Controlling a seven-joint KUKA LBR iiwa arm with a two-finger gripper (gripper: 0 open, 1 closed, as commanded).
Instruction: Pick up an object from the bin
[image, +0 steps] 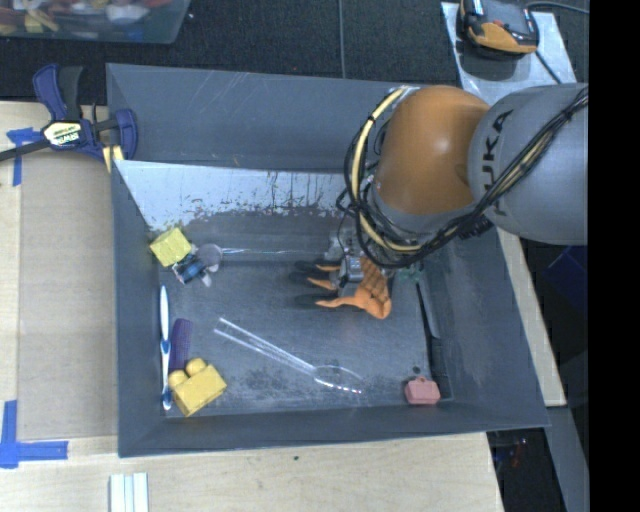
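The gripper (330, 272), orange with dark-tipped fingers, sits low inside the bin (250, 110). Whether the gripper is open or closed cannot be told, and no hold is confirmed. A clear plastic spoon (290, 355) lies below and to its left, a pink block (422, 391) below and to its right, and a yellow brick (197, 386) well off to its lower left. Judgement: the approach is complete. Securing an object and lifting it clear remain outstanding.
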